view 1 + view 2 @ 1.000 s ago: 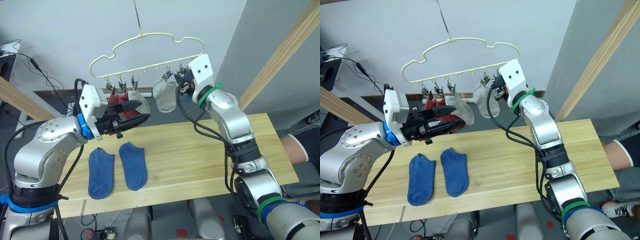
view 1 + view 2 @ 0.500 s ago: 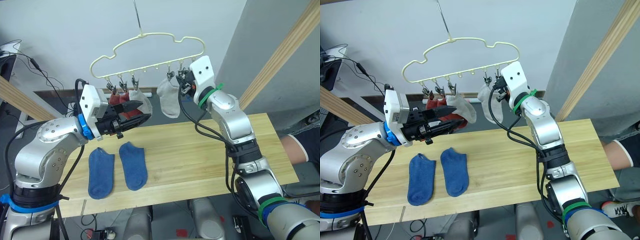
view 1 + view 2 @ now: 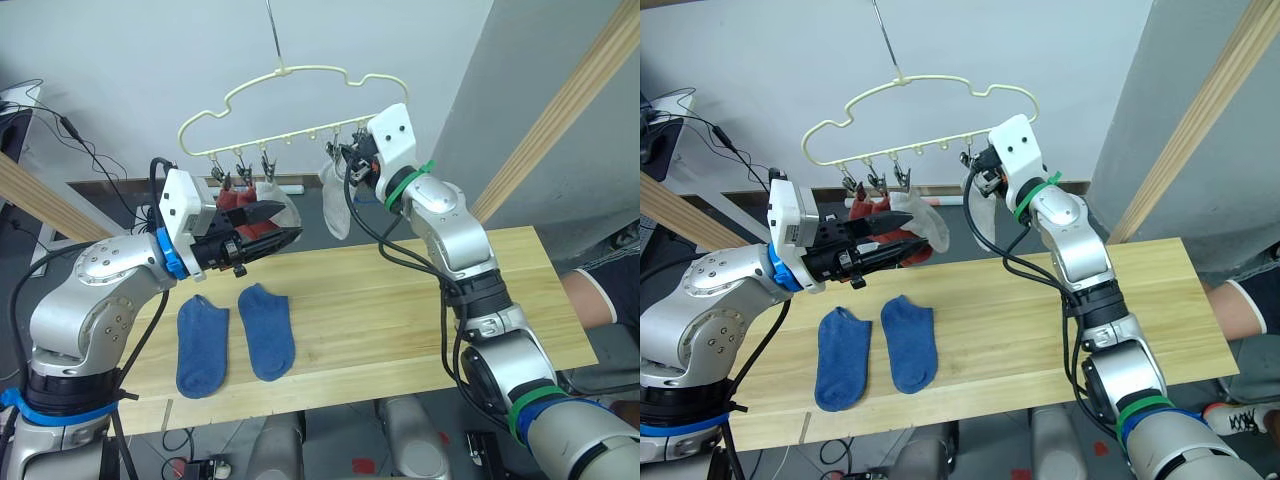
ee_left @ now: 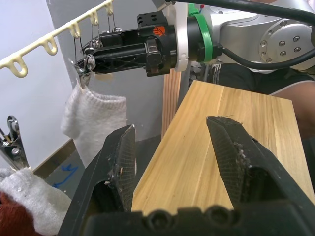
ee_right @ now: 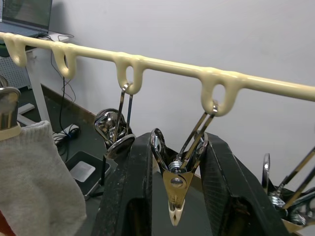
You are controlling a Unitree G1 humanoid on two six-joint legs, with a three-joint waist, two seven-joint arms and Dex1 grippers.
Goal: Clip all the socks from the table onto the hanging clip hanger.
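Now we are partway through the job: 4 socks hang from the clip hanger (image 3: 290, 105), 2 rust red (image 3: 240, 205) and 2 light grey, while 2 blue socks (image 3: 236, 337) lie flat side by side on the near left part of the table (image 3: 400, 300).

Our right end effector (image 5: 174, 196) is raised at the hanger's right end, its fingers set on either side of a clip (image 5: 176, 184) with nothing hanging from it, just right of the grey sock (image 3: 337, 195). We cannot tell whether the fingers are pressing that clip or merely flanking it; no sock is in them. Our left end effector (image 4: 172, 162) is released and carries nothing, held above the table's far left side, just below the left group of clipped socks.

As we judge it, the step in hand is readying 1 of the 2 remaining clips. Next we need the left end effector to go down to a blue sock, take it by the cuff, and bring that edge up between the clip's faces while the right squeezes it wide. A swinging hanger could spoil the alignment.
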